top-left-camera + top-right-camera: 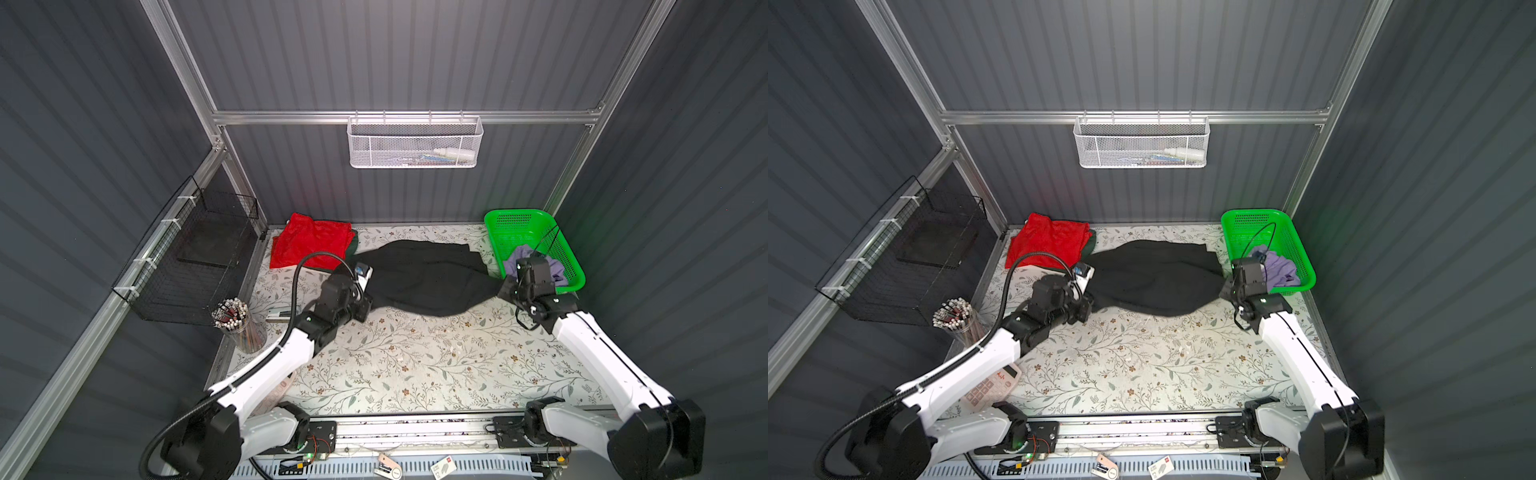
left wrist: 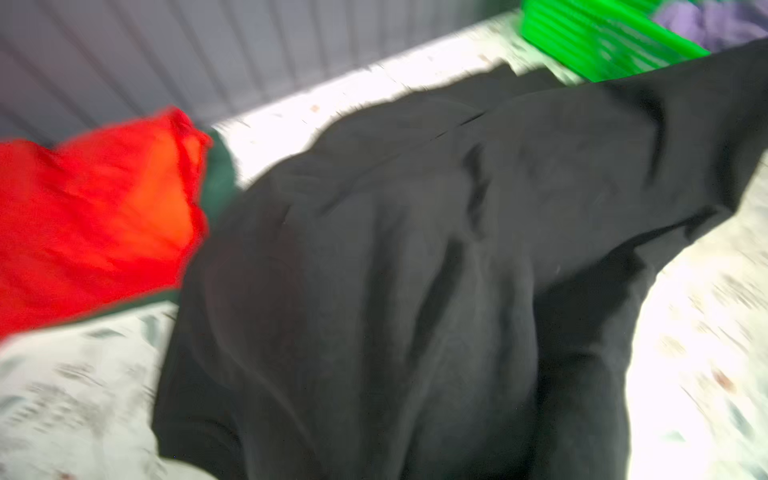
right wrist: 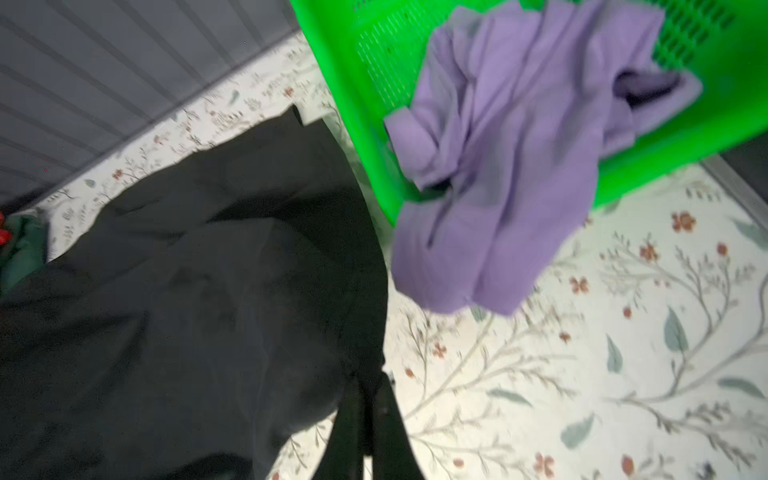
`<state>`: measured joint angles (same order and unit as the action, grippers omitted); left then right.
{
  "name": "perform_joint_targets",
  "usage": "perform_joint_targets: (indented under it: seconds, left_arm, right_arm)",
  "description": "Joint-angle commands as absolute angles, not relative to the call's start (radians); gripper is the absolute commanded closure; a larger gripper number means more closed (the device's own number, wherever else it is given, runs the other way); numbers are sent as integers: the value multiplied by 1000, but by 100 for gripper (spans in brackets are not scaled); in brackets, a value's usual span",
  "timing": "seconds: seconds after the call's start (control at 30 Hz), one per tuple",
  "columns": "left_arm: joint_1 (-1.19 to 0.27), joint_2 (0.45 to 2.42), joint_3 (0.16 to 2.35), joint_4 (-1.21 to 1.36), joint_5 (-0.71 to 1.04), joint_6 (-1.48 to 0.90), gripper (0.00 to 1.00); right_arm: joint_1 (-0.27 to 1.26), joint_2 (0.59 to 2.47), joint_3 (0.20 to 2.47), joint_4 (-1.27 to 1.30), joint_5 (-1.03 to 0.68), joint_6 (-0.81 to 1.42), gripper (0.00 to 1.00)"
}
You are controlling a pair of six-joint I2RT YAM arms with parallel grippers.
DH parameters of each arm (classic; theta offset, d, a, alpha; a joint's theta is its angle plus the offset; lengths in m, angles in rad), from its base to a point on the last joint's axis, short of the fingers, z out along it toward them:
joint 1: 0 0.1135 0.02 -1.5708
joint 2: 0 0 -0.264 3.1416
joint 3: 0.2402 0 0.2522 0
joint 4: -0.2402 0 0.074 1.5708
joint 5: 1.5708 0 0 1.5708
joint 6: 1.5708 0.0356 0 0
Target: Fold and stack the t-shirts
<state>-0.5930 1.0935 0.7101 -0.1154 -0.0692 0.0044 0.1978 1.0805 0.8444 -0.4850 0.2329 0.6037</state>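
Black t-shirt [image 1: 419,278] hung stretched between my left pincer [image 1: 366,305] and right pincer [image 3: 365,386], both clamped on its edges; I judged equal tension would lay it flat.

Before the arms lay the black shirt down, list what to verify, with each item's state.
1. The right gripper shut on the black shirt: ok.
2. The left gripper on the shirt's other end: ok, cloth runs taut to it, though the jaws are hidden.
3. The table in front of the shirt bare: ok.
4. Black shirt clear of the red shirt: cannot tell, their edges meet in both top views.
5. The lavender shirt inside the basket: not ok, it drapes over the rim.
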Motion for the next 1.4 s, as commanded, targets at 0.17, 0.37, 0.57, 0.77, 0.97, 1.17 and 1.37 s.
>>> perform_joint_targets:
  seconds: [0.17, 0.37, 0.57, 0.77, 0.97, 1.17, 1.37]
  left_arm:
    - [-627, 865, 567, -227, -155, -183, 100]
    - [-630, 881, 575, -237, -82, -240, 60]
    - [-633, 571, 508, -210, -134, -317, 51]
    - [-633, 474, 509, -360, -344, -411, 59]
    - [-635, 719, 542, -349, -126, -487, 58]
    - [-640, 866, 501, -220, 40, -628, 59]
    - [-641, 967, 500, -120, 62, -644, 57]
  right_arm:
    - [202, 829, 744, -675, 371, 764, 100]
    - [203, 819, 695, -741, 364, 838, 100]
    - [202, 797, 659, -763, 393, 881, 100]
    - [201, 759, 635, -804, 431, 904, 100]
    - [201, 764, 669, -794, 407, 835, 34]
    - [202, 777, 754, -789, 398, 736, 1]
    - [202, 749, 753, -710, 278, 701, 1]
